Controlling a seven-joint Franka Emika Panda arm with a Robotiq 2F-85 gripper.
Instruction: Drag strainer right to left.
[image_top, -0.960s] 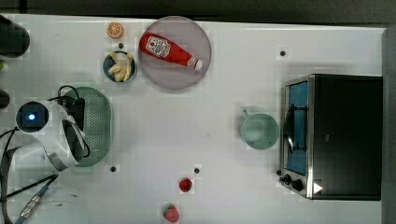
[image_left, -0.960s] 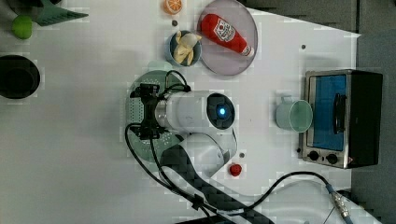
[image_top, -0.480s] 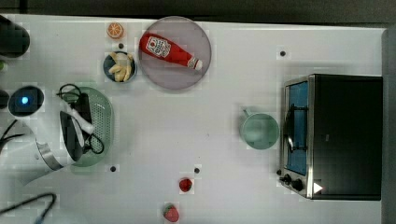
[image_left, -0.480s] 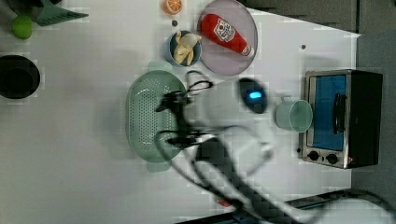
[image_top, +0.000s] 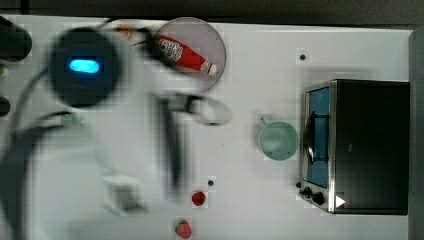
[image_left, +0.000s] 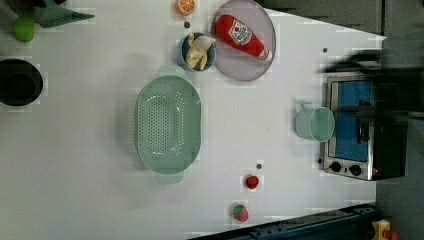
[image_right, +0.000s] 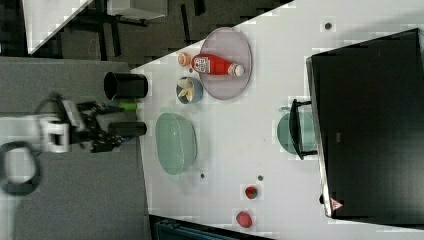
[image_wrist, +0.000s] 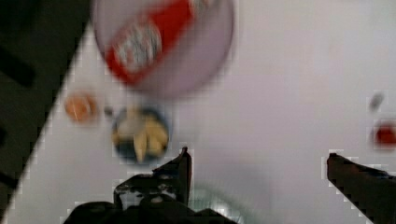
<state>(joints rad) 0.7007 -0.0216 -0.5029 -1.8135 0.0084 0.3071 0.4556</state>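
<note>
1. The strainer (image_left: 169, 125) is lying empty on the white table (image_left: 75, 150), left of centre in the left view, with no part of the arm touching it.
2. In the right view, the gripper (image_right: 107, 134) is hanging at the left of the frame, beyond the table's edge, well apart from the strainer (image_right: 175, 142), which is sitting to its right on the tabletop.
3. In the wrist view, the two dark fingers (image_wrist: 180, 170) are standing wide apart with nothing between them, above the table near the bowl of banana pieces (image_wrist: 140, 135).
4. The strainer's long axis is running from the top of the left view to its bottom, with one end tab pointing up toward the bowl of banana pieces (image_left: 197, 50) and the other pointing down.
5. The perforated middle is facing up toward the camera in the left view.
6. Also in the left view, the grey plate (image_left: 235, 65) carrying the ketchup bottle (image_left: 245, 35) is sitting at upper centre, while the mug (image_left: 315, 124) is standing just beside the toaster oven (image_left: 357, 125) at the right.
</note>
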